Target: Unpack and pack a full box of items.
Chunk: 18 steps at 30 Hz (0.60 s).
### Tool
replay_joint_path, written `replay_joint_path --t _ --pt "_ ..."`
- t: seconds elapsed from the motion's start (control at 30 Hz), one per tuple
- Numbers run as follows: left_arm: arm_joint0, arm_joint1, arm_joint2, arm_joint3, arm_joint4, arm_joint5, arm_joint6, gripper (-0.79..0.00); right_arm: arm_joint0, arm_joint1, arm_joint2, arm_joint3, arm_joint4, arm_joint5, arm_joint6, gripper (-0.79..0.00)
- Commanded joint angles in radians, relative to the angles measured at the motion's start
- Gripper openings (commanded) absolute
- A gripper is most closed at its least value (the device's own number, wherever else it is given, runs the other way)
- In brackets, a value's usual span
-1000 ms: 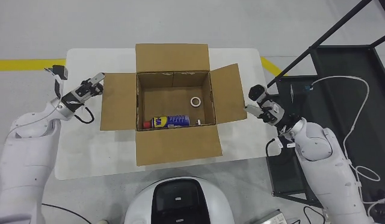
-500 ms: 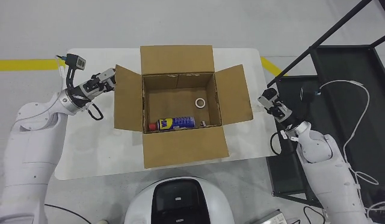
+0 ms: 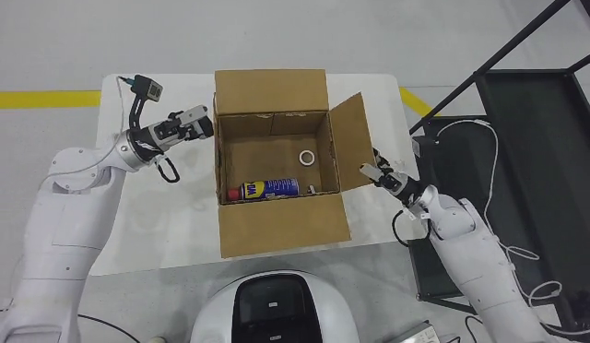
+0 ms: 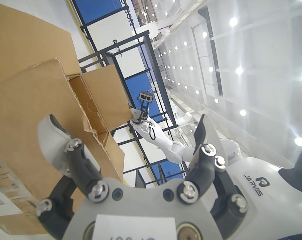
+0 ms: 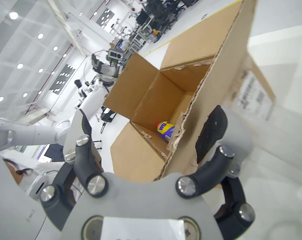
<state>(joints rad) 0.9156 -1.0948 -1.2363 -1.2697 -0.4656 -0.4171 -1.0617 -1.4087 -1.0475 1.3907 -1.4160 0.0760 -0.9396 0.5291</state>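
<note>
The cardboard box (image 3: 270, 89) stands open mid-table, holding a blue and yellow spray can (image 3: 267, 189) and a small white tape roll (image 3: 306, 158). The box's left flap (image 4: 28, 116) stands nearly upright. My left gripper (image 3: 198, 122) is open right beside it, one finger (image 4: 50, 131) against the cardboard. The right flap (image 3: 353, 145) is tilted up. My right gripper (image 3: 373, 172) is open and straddles that flap's near corner (image 5: 181, 131). The can (image 5: 166, 129) shows past the flap edge in the right wrist view. The left wrist view shows the right gripper (image 4: 138, 114) at the right flap.
The box's front flap (image 3: 284, 221) lies flat toward me and the far flap lies flat away. Bare white table (image 3: 147, 223) lies left of the box. A black metal rack (image 3: 516, 140) with a white cable stands close on the right.
The left flap went from lying flat to nearly upright as my left gripper moved right toward the box. My right gripper moved in to the right flap's corner, and that flap stands steeper.
</note>
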Motion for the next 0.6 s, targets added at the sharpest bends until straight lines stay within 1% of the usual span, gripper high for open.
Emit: replay_joint_path --t 0.0,0.1,0.27,0.37,0.5,0.57 --pt "-0.005 -0.004 0.020 0.005 0.007 0.001 0.008 0.000 0.015 -0.003 -0.032 -0.012 0.016 -0.012 0.022 0.000" --pt "-0.013 -0.010 0.046 0.018 0.021 0.001 0.019 0.000 0.048 -0.007 -0.080 -0.018 0.009 -0.007 0.066 0.000" --pt "-0.025 -0.015 0.073 0.056 0.066 -0.001 0.034 0.000 0.099 -0.018 -0.151 0.008 -0.036 0.016 0.092 0.000" --pt "-0.033 -0.019 0.095 0.078 0.110 -0.019 0.036 0.000 0.124 -0.024 -0.182 0.030 -0.087 0.041 0.089 0.000" --pt "-0.047 -0.024 0.127 0.110 0.137 -0.037 -0.007 0.000 0.144 -0.030 -0.207 0.048 -0.151 0.065 0.071 0.000" --pt "-0.059 -0.025 0.139 0.129 0.167 -0.042 -0.010 0.000 0.150 -0.031 -0.212 0.051 -0.173 0.071 0.065 0.000"
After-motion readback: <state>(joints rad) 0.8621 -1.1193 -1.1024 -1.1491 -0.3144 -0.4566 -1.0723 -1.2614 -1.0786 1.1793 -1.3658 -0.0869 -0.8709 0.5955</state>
